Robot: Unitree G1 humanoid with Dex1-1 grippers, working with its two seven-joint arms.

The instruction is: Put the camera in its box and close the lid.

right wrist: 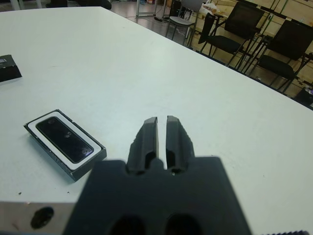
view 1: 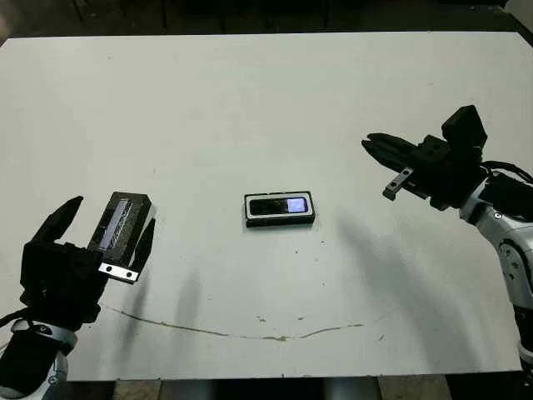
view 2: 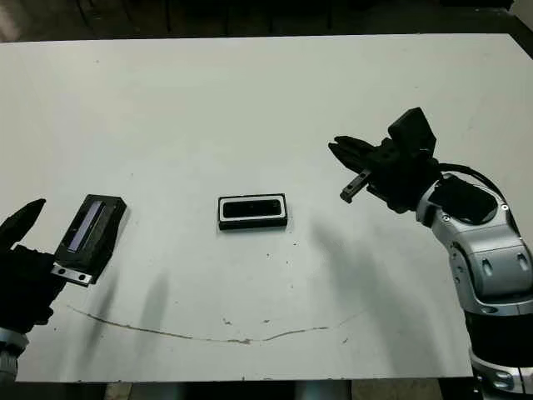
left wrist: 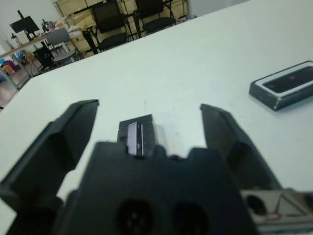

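The box lies in the middle of the table, with the camera flat inside its white rim and the glossy black side facing up. The lid lies to the left on the table, shiny strip up. My left gripper is open, one finger on each side of the lid; whether they touch it I cannot tell. My right gripper hangs above the table to the right of the box, shut on nothing. In the right wrist view, its fingers point past the box.
A thin brownish line runs across the white table near its front edge. Black chairs stand beyond the far edge in the wrist views.
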